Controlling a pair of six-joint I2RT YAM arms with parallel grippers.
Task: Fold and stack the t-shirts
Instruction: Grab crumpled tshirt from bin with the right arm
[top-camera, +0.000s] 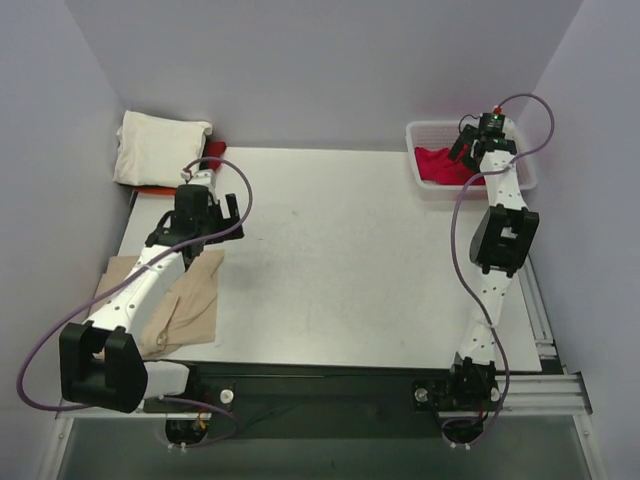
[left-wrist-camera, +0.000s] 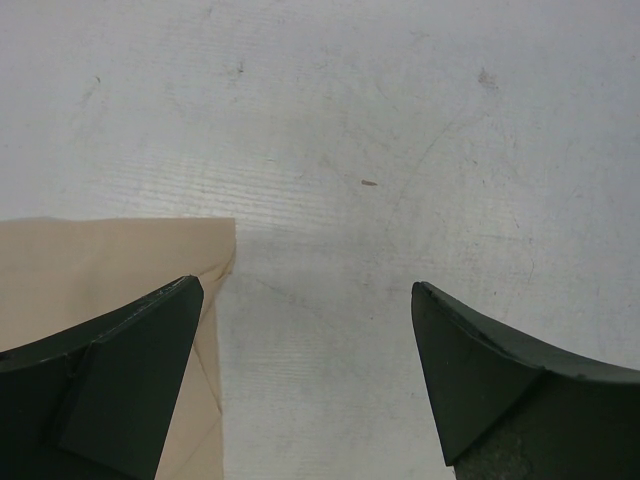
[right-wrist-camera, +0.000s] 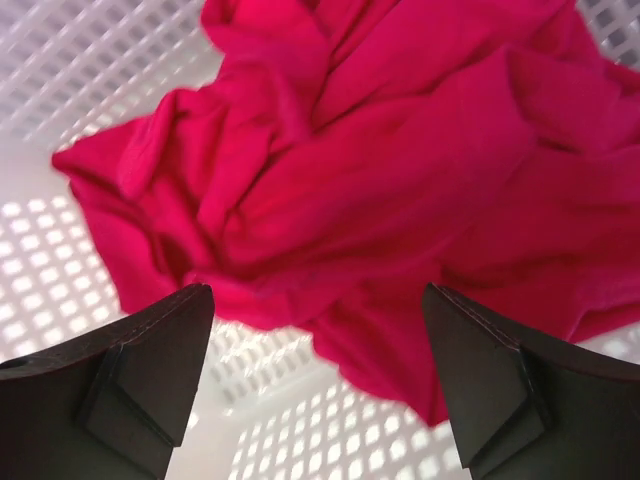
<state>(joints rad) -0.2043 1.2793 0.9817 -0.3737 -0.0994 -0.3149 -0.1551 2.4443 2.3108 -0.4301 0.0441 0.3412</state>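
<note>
Top external view: a folded cream-white t-shirt (top-camera: 160, 147) sits on an orange-red t-shirt (top-camera: 150, 189) at the far left, so I judge the stack begun. A tan t-shirt (top-camera: 190, 300) lies flat just beside my left gripper (left-wrist-camera: 305, 290), spread wide and empty over the table (top-camera: 350, 260). My right gripper (right-wrist-camera: 315, 295), also wide and empty, hangs over the crumpled crimson t-shirt (right-wrist-camera: 380, 170) in the basket (top-camera: 425, 130). Both look still unfolded.

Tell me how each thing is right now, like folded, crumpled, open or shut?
red t-shirt: crumpled in the basket
basket: upright
cream t-shirt: folded, on top
orange t-shirt: under the cream one, mostly hidden
tan t-shirt: laid out, partly under the left arm
left gripper: jaws open, empty
right gripper: jaws open, empty
</note>
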